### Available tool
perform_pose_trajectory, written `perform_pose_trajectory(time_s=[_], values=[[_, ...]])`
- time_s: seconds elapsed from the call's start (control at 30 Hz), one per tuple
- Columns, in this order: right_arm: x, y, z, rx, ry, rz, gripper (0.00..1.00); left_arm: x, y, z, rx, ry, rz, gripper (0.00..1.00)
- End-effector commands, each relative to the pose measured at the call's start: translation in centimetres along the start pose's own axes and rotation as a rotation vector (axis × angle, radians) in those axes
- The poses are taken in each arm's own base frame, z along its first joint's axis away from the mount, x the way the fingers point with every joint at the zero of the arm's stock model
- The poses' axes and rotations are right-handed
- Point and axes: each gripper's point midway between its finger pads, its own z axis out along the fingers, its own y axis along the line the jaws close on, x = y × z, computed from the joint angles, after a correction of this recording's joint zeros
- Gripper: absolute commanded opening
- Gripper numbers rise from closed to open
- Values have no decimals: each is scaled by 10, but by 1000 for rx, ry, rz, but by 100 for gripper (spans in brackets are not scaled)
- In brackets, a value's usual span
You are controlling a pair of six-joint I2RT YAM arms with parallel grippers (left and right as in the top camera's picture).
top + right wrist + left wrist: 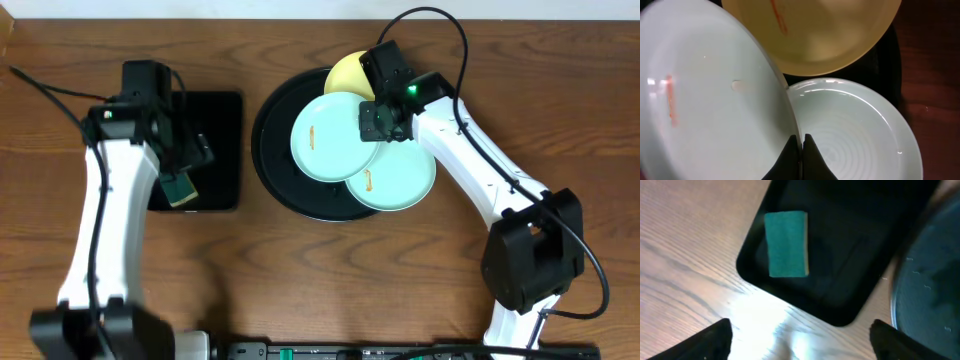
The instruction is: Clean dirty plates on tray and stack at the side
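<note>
Three dirty plates lie overlapping on the round black tray (268, 140). My right gripper (378, 122) is shut on the right rim of a mint-green plate (325, 135) with an orange smear. In the right wrist view my fingers (801, 145) pinch that plate's rim (705, 100), which lies over the second mint-green plate (855, 135) and the pale yellow plate (825, 35). The second mint plate (400, 180) sits front right and the yellow plate (348, 72) at the back. My left gripper (188, 155) is open and empty, its fingers (800, 340) wide apart above the table.
A green sponge (181, 189) lies on the rectangular black tray (215, 120) at the left; in the left wrist view the sponge (786, 243) rests near that tray's corner (850, 255). The round tray's edge (930, 280) shows at the right. Bare wood surrounds both trays.
</note>
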Motion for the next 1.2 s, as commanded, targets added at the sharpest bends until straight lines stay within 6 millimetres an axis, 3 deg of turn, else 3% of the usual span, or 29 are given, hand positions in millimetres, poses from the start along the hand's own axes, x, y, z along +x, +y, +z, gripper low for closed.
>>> perform_pose_trajectory(time_s=[0.0,0.17,0.23,0.3,0.47,0.6,0.8,1.17], values=[[-5,5,-7,-5,-27,-28,1,4,0,23,4,78,-23,84],[-7,9,-7,-16,-37,-30,1,10,-2,58,-26,177,-15,84],[-8,11,-6,-20,-41,-32,1,13,-3,69,-37,205,-12,92],[-8,14,-6,-27,-46,-22,1,13,-3,75,-42,215,-11,92],[-2,27,-4,-41,-38,-37,1,2,9,82,-117,173,-10,91],[3,33,-2,-17,-41,-65,1,-2,16,84,-138,157,-20,78],[2,30,1,5,-52,-68,1,8,17,102,-142,161,-27,78],[3,30,10,5,-66,-66,1,1,32,124,-137,115,-86,78]])
